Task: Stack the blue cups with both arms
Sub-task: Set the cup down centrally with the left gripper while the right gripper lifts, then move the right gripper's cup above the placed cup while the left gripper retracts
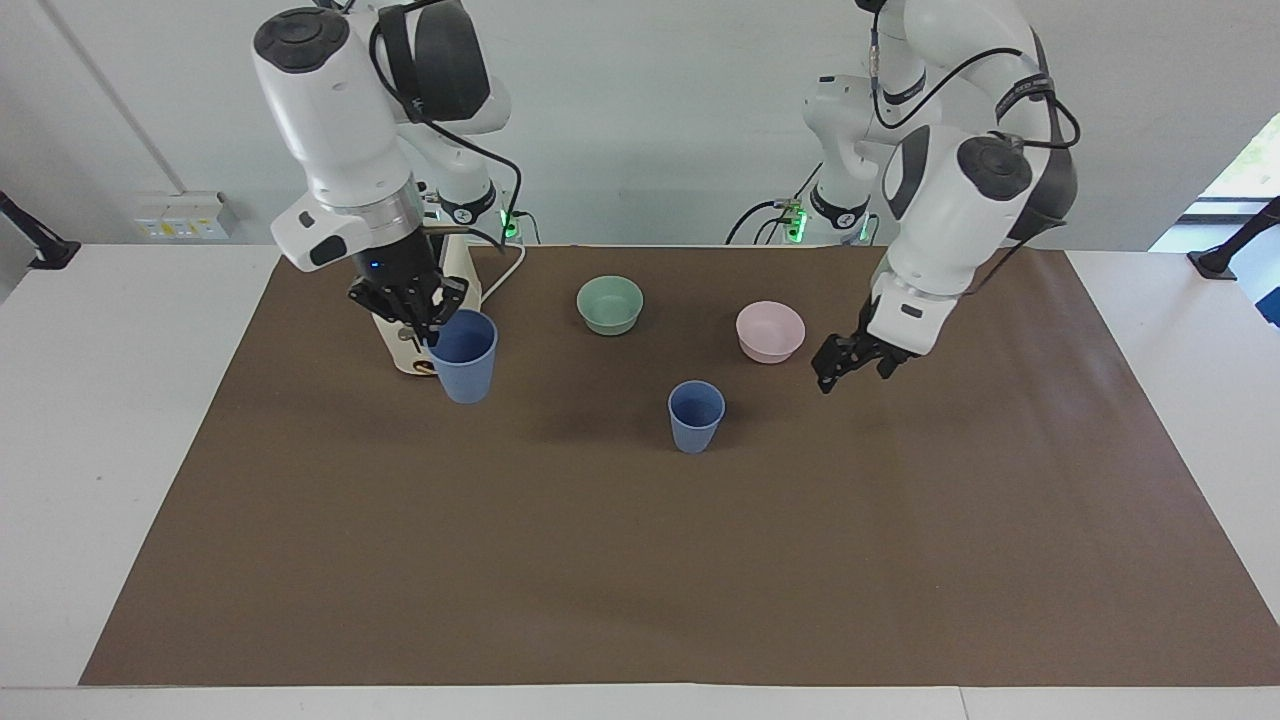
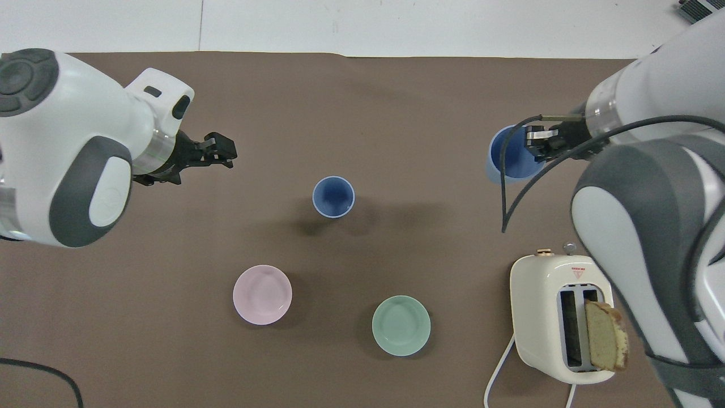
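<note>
One blue cup (image 1: 696,415) (image 2: 333,196) stands upright on the middle of the brown mat, with nothing touching it. My left gripper (image 1: 852,375) (image 2: 229,155) hangs open and empty in the air, off toward the left arm's end of the table from that cup. The second blue cup (image 1: 464,358) (image 2: 506,161) is lifted off the mat, upright. My right gripper (image 1: 425,332) (image 2: 537,144) is shut on its rim, one finger inside the cup. It hangs over the mat beside the toaster.
A cream toaster (image 2: 544,306) with a bread slice (image 2: 606,334) stands at the right arm's end, near the robots. A mint-green bowl (image 1: 610,303) (image 2: 401,325) and a pale pink bowl (image 1: 770,330) (image 2: 262,294) sit nearer to the robots than the standing cup.
</note>
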`<state>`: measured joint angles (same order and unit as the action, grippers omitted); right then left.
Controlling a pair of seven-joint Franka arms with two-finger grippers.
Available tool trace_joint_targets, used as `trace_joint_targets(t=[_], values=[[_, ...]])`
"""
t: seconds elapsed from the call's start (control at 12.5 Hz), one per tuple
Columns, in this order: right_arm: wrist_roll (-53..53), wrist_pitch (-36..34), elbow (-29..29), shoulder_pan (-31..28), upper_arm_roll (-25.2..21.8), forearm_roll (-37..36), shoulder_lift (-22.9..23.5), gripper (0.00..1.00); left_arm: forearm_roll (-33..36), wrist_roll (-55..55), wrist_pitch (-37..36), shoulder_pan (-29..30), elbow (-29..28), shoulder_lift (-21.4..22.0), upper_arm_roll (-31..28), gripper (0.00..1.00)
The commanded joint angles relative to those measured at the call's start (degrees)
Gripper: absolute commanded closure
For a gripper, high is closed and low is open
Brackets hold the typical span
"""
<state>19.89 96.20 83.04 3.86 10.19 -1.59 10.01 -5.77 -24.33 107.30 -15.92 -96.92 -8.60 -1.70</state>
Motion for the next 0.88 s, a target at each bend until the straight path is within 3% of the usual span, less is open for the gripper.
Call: trace_joint_targets(t=[0.0, 0.32, 0.8], values=[[7.0, 1.1, 1.4, 5.2, 0.1, 0.8, -0.5, 1.0, 0.7, 8.1, -3.9, 3.7, -1.1, 2.7, 0.6, 0.0], [20.4, 5.1, 1.0, 16.1, 0.1, -0.3, 2.2, 1.0, 0.8, 21.1, -8.0, 9.7, -1.2, 4.9, 0.6, 0.0], [26.0, 10.8, -2.0, 20.8, 0.2, 0.4, 9.1, 1.0, 3.8, 29.7, -14.3, 13.1, 1.5, 9.2, 0.4, 0.0]])
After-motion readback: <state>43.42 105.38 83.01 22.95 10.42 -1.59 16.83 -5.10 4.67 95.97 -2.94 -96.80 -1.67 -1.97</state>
